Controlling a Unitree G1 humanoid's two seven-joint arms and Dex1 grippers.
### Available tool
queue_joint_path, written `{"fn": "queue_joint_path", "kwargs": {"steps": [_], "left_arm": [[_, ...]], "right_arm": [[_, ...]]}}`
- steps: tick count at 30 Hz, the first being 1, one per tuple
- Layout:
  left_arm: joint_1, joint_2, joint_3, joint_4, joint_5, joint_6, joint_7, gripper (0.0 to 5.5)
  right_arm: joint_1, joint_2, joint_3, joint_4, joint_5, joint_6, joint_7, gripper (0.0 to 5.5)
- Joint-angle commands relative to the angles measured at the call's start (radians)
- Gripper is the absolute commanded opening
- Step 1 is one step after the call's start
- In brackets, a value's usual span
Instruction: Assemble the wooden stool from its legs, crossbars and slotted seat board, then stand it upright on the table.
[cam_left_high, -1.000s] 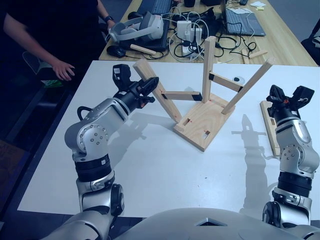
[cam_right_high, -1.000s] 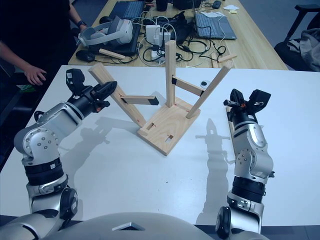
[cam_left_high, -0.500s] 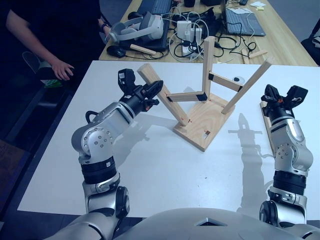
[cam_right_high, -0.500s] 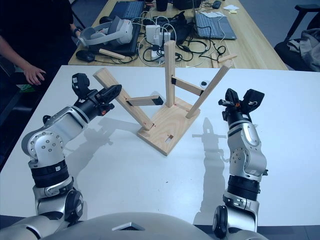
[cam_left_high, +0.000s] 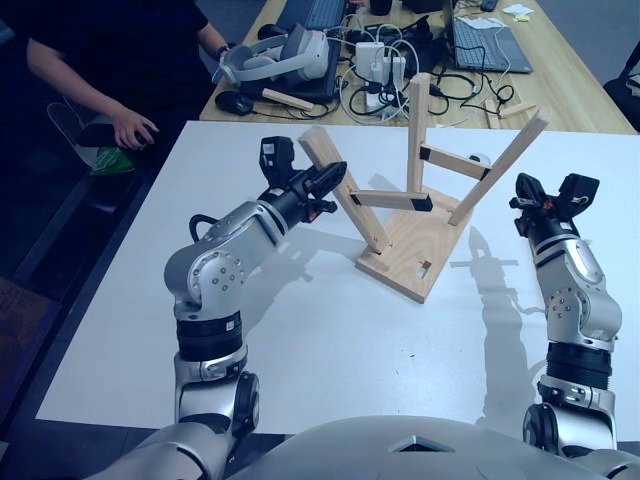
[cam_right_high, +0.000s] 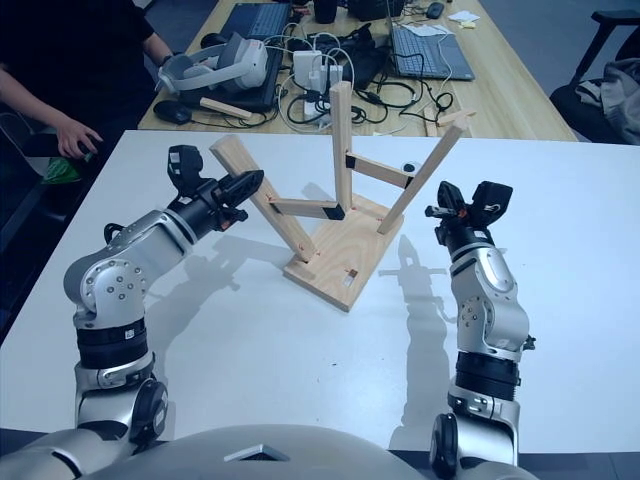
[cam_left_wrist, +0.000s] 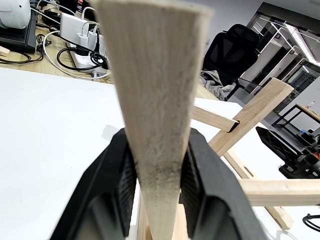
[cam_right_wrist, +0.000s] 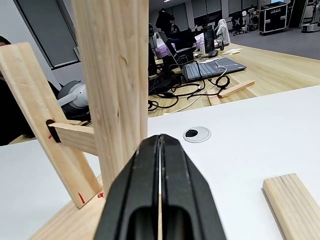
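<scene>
Leg tight between left jaws; right jaws closed, near stool.

Office lab: wooden desk with laptops, headset, cable tangle; swivel chair.

You have the seat board in the middle of the tabletop, with legs standing up on it. Your left pincer clamps the leftmost leg; your right pincer sits right of the rightmost leg, a loose leg lying beside it
</scene>
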Motion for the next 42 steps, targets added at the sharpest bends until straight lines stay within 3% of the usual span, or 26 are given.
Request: {"fn": "queue_joint_path", "kwargs": {"steps": [1,7,19,42], "left_arm": [[0.008,0.058,-0.067,0.004,0.084,-0.006,-0.015,1.03],[0.049,0.097,-0.157,-0.071,0.154,-0.062,-0.046,1.03],[0.058,0.08,-0.191,-0.042,0.243,-0.111,-0.018,1.03],[0.048,-0.055,-0.226,0.178,0.42,-0.368,0.012,1.03]], "right_arm": [[0.01,-0.009,0.002,0.001,-0.012,-0.006,0.006,0.0],[0.009,-0.008,-0.004,0.011,-0.023,-0.017,0.003,0.0],[0.007,0.015,0.004,0.002,-0.03,-0.028,-0.013,0.0],[-0.01,0.047,0.036,-0.018,-0.028,0.004,-0.039,0.0]]}}
